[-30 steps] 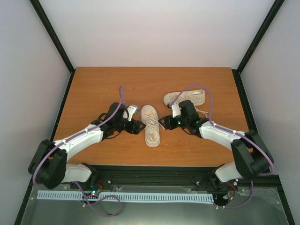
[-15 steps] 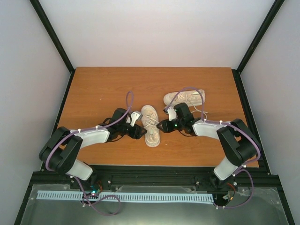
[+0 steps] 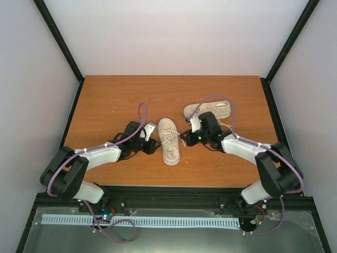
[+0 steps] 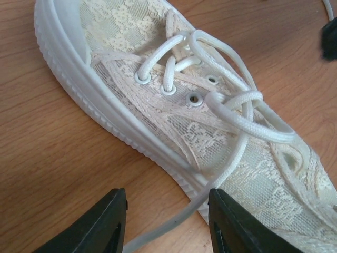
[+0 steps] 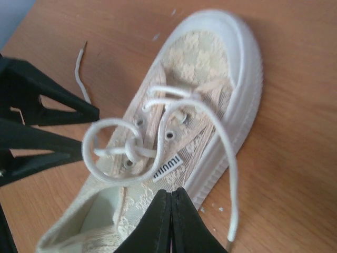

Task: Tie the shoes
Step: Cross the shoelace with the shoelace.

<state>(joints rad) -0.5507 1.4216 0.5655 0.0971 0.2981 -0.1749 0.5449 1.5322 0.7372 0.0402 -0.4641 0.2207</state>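
Midway across the tabletop, between the two arms, lies a cream shoe with a soft lacy upper and a ribbed pale rubber sole. A second shoe rests farther back on the right, just behind the right arm. Over the near shoe's tongue its round white lace is crossed in one slack half-knot with a loose loop, and the free ends trail off either side onto the wood.

Left jaws stand partly open, low beside the sole, with one free strand running between them but apparently not pinched. Right jaws are pressed fully together at the opposite side of the shoe. No lace shows between them, and the other strand passes just beside them.

Judging by its look, the shoe is light and likely to slide or tip if a lace is tugged hard. The lace seems limp, thin and easy to lose from a grip. The free strands, clear of the eyelets, look like the best places to take hold
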